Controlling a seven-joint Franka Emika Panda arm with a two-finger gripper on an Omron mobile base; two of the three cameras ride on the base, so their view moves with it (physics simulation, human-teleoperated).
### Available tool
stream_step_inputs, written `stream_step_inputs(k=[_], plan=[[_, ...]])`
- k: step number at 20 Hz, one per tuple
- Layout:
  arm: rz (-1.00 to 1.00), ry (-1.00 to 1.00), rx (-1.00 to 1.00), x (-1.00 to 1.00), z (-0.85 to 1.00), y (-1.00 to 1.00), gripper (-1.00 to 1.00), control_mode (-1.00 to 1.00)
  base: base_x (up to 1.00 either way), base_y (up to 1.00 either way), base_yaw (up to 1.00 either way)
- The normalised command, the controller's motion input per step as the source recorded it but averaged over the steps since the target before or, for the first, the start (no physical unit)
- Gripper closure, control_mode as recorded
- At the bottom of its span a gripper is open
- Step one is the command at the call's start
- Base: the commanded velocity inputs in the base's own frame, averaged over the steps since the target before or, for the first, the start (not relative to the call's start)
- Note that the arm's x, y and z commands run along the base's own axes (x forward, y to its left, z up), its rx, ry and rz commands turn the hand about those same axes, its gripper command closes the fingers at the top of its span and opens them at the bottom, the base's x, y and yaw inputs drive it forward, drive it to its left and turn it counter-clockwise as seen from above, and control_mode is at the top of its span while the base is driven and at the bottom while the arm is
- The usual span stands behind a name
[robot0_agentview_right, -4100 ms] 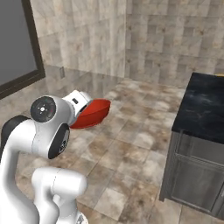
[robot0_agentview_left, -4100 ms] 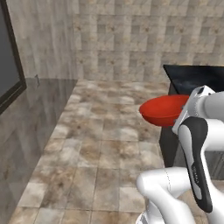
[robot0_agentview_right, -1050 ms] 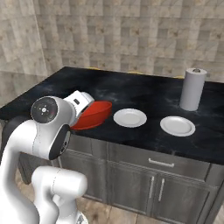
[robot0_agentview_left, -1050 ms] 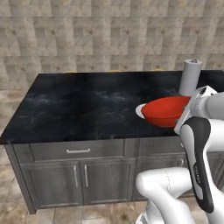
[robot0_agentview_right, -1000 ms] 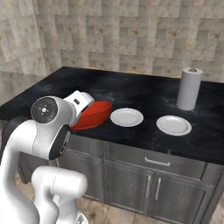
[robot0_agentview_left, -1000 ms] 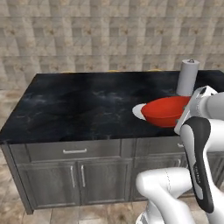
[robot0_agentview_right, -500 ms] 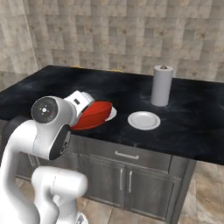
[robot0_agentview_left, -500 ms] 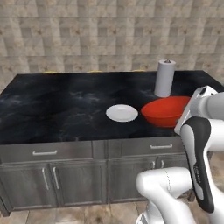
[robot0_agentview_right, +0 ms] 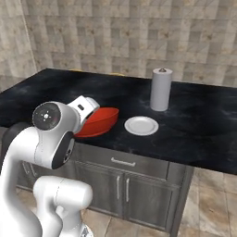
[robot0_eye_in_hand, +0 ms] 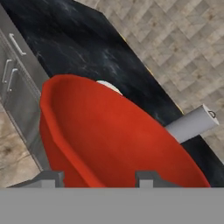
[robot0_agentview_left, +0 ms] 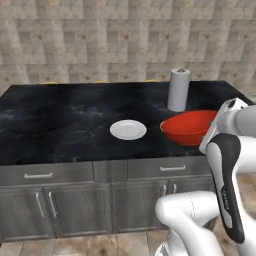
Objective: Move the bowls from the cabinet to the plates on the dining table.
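Note:
My gripper [robot0_eye_in_hand: 100, 179] is shut on the near rim of the glossy red bowl [robot0_eye_in_hand: 113, 140], which it holds tilted. In the left base view the red bowl [robot0_agentview_left: 189, 126] hangs at my hand over the front part of the black marble dining table [robot0_agentview_left: 50, 125]. A white plate [robot0_agentview_left: 128, 129] lies just left of it. In the right base view the bowl [robot0_agentview_right: 97, 121] is at the table's [robot0_agentview_right: 203, 129] front edge, with a white plate [robot0_agentview_right: 141, 125] to its right. A sliver of plate [robot0_eye_in_hand: 109, 85] peeks past the bowl's far rim. The brown bowl and the cabinet are out of view.
A grey paper towel roll [robot0_agentview_left: 178, 89] stands upright on the table behind the bowl and plate, also seen as the roll [robot0_agentview_right: 160, 89] in the right base view. Grey drawer and door fronts [robot0_agentview_left: 75, 200] run below the top. A stone-tile wall rises behind.
The base has driven along the table, so the table, plate and roll have shifted in both base views. The red bowl has stayed in my gripper at the same height.

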Motion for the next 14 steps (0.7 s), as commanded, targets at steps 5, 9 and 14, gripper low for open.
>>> stream_step_inputs(k=[5,9,14], plan=[[0.0,0.0,0.0,0.0,0.0,0.0,1.0,1.0,0.22,-0.61,0.0],[0.0,0.0,0.0,0.0,0.0,0.0,1.0,1.0,0.2,-0.75,0.0],[0.0,0.0,0.0,0.0,0.0,0.0,1.0,1.0,0.19,-0.61,0.0]])
